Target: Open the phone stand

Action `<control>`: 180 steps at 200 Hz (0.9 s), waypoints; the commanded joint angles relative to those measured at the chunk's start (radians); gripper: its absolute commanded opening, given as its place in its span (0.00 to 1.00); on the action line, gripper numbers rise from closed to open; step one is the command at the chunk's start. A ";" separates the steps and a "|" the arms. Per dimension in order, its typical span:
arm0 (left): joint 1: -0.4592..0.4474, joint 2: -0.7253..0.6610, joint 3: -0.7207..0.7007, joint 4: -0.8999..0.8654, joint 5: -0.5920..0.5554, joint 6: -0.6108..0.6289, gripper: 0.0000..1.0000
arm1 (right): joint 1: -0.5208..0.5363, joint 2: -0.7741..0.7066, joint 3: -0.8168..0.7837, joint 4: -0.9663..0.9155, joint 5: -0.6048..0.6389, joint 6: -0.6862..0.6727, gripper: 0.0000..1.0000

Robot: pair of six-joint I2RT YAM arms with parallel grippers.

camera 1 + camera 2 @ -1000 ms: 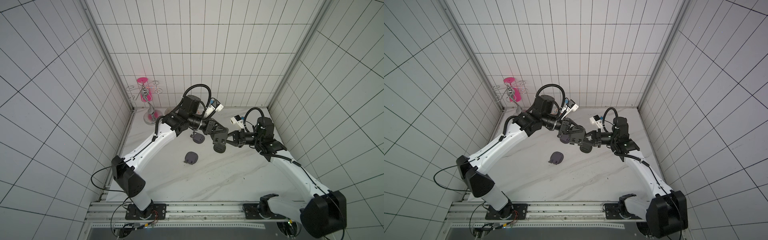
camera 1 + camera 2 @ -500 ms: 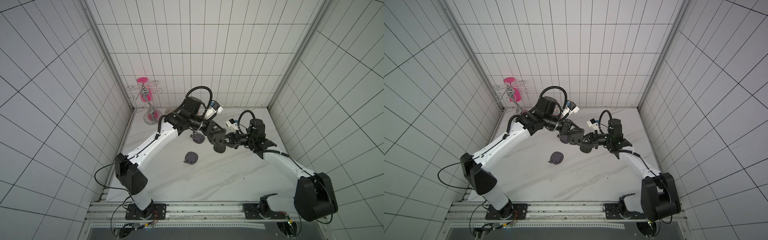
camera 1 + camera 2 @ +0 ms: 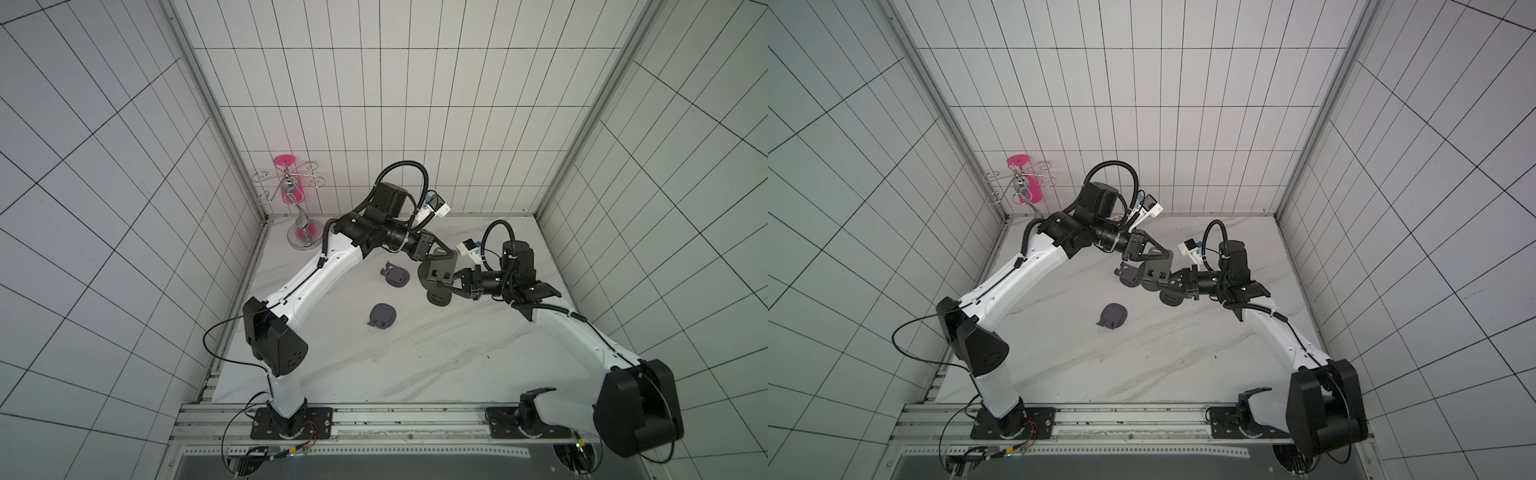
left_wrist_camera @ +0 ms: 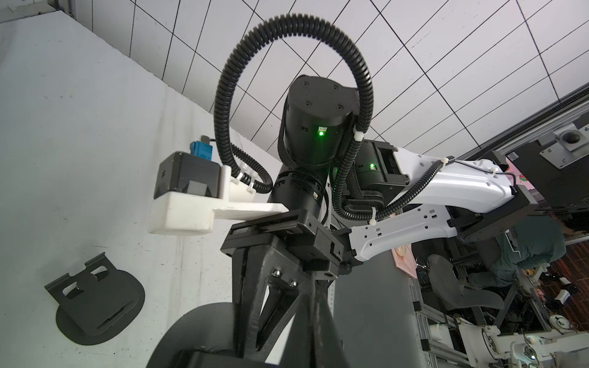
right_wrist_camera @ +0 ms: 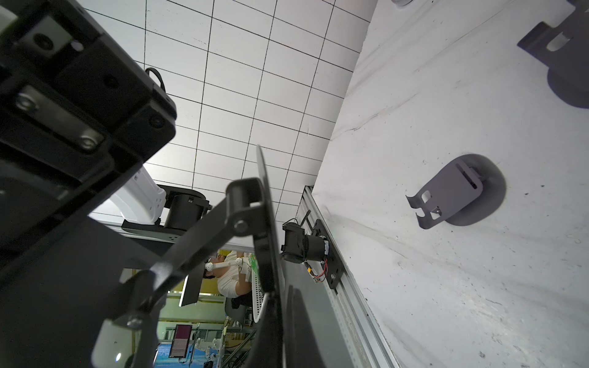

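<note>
A black phone stand (image 3: 437, 275) (image 3: 1156, 272) hangs in the air over the back middle of the white table (image 3: 415, 365), held from both sides. My left gripper (image 3: 444, 254) (image 3: 1163, 254) is shut on one thin plate of it, whose edge runs between the gripper's own tips (image 4: 314, 334). My right gripper (image 3: 451, 283) (image 3: 1173, 280) is shut on the stand's other plate, seen edge-on (image 5: 267, 223) beside the hinge arm (image 5: 223, 223). The stand's round plate (image 4: 204, 331) shows in the left wrist view.
Three more dark phone stands lie on the table: one (image 3: 395, 275) (image 3: 1128, 275) just left of the held one, one just in front of it, one (image 3: 382, 316) (image 3: 1113, 316) nearer the front. A silver rack with a pink disc (image 3: 302, 216) stands in the back left corner. Tiled walls close three sides.
Both grippers stay shut on the stand, which has barely shifted. The right gripper moved down a little; the left arm moved slightly.
</note>
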 commanded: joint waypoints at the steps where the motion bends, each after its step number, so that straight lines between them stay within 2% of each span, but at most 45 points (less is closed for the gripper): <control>1: -0.004 -0.058 0.152 0.263 0.051 0.043 0.00 | 0.017 0.071 -0.091 -0.272 0.173 0.003 0.00; 30: -0.012 -0.067 0.156 0.245 0.054 0.064 0.00 | 0.015 0.081 -0.079 -0.252 0.169 0.021 0.00; 57: -0.059 -0.126 0.065 0.202 -0.066 0.166 0.00 | 0.010 0.110 -0.079 -0.166 0.141 0.094 0.00; 86: -0.077 -0.157 0.027 0.201 -0.107 0.198 0.00 | 0.009 0.155 -0.099 -0.087 0.120 0.144 0.00; 142: -0.080 -0.203 -0.008 0.200 -0.117 0.249 0.00 | 0.006 0.193 -0.114 -0.020 0.119 0.190 0.00; 180: -0.070 -0.234 -0.066 0.255 -0.078 0.214 0.00 | 0.005 0.253 -0.126 0.048 0.102 0.221 0.00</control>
